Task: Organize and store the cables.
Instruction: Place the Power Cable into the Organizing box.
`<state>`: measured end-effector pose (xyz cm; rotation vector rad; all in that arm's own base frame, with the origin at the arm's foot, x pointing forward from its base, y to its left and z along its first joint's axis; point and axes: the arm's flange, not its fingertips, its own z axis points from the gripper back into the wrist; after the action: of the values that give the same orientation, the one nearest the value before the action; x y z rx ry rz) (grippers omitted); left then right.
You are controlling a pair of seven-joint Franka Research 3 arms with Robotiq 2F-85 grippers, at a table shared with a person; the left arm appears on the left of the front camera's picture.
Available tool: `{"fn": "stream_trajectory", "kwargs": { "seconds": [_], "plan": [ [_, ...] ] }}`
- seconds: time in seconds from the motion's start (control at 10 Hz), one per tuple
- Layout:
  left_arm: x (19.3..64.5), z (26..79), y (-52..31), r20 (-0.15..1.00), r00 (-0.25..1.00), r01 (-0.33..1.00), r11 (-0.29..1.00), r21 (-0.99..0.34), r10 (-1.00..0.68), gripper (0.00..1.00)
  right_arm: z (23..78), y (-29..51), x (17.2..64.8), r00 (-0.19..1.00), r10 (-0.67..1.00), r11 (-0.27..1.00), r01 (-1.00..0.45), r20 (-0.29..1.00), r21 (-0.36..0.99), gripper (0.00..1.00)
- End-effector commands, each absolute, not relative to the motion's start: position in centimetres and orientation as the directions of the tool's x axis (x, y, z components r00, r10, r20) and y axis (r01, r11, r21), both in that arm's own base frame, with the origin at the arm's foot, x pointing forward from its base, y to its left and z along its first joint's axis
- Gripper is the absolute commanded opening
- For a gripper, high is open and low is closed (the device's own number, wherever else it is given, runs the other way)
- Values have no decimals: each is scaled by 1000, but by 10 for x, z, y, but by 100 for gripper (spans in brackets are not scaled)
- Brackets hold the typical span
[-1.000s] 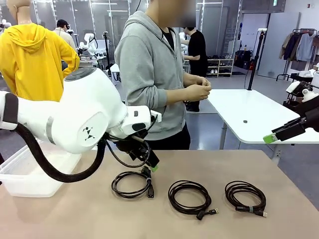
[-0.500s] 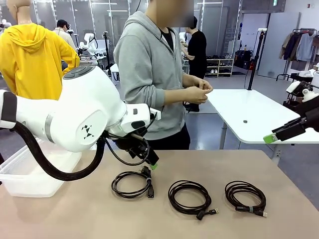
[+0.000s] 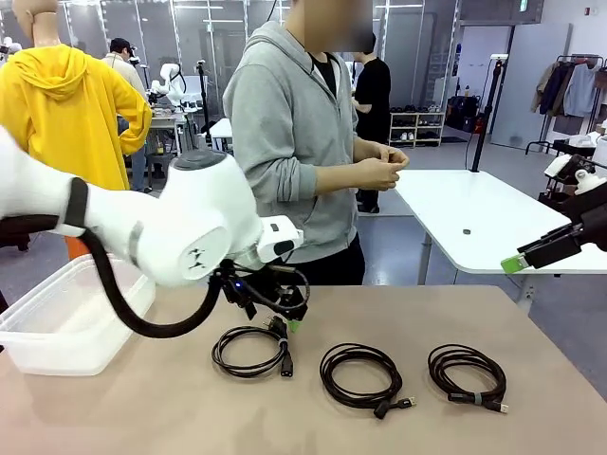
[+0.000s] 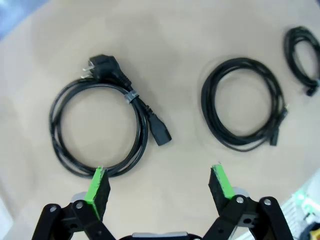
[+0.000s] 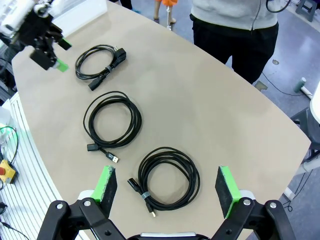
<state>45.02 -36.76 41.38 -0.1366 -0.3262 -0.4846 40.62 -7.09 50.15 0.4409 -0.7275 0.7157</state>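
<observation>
Front view: left gripper low over table, just above left coil; jaw spread unreadable here. Middle coil and right coil in same row, flat, apart. Clear bin at left edge. Right gripper raised off right side.

Left wrist view: jaws wide, empty; left coil's mains plug and tie visible, coil edge beside one pad.

Right wrist view: jaws wide, empty, high above right coil; USB ends visible.

No readable writing for you here

You'll find one small black emblem on the left arm's white joint — shapes, not letters — and a green sign high in the far room, too small to read.
</observation>
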Motion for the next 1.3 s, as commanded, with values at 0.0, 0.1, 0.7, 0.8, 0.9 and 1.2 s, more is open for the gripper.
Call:
{"fn": "stream_trajectory", "kwargs": {
  "seconds": [0.0,0.1,0.7,0.8,0.9,1.2],
  "plan": [
    [490,403,-401,247,888,411,910,-52,-387,100,504,-72,407,533,446,677,-726,718,118,100],
    [506,395,-403,216,919,353,933,-73,-330,100,504,-72,407,533,446,677,-726,718,118,100],
    [557,368,-418,69,995,66,998,-4,-65,100,504,-72,407,533,446,677,-726,718,118,100],
    [561,364,-417,86,995,41,999,-7,-40,100,504,-72,407,533,446,677,-726,718,118,100],
    [565,361,-413,96,995,-33,999,-28,35,100,504,-72,407,533,446,677,-726,718,118,100],
    [576,341,-416,88,975,-201,979,-16,202,100,504,-72,407,533,446,677,-726,718,118,100]
  ]
}}
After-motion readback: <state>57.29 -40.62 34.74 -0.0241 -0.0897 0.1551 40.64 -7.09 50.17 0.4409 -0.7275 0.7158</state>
